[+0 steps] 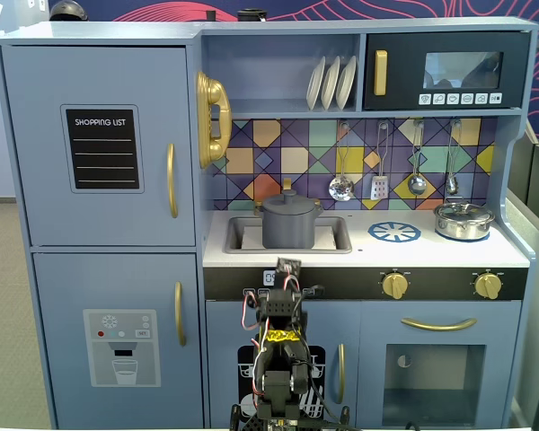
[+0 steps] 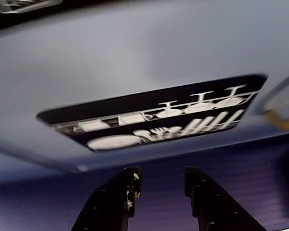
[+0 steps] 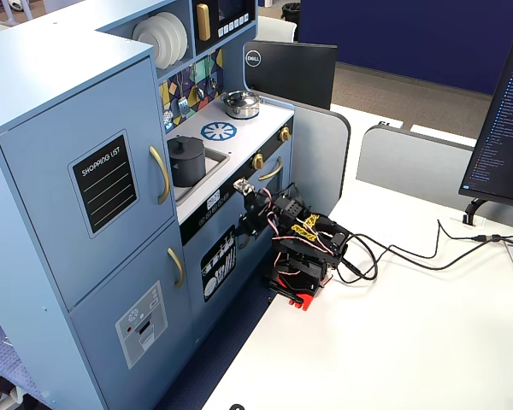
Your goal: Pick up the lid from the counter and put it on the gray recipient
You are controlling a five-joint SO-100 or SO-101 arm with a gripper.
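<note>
Lid: I see the flat matte dark-gray lid with a small knob [image 1: 288, 197] sitting on top of the pot, also visible in the other fixed view [image 3: 185, 143]
Recipient: the tall matte dark-gray cylindrical pot [image 1: 288, 224] stands in the sink [image 1: 242, 235] of the blue toy kitchen
Gripper: my black two-finger gripper [image 2: 161, 180] is empty, fingers spread apart with a clear gap, facing the dishwasher-print door panel [image 2: 154, 115] below the counter
Arm: folded low in front of the kitchen [image 3: 299, 235], well apart from the pot
Surroundings: a shiny silver low pot with lid [image 1: 463, 220] sits on the right of the counter, beside a blue printed burner [image 1: 394, 232]
</note>
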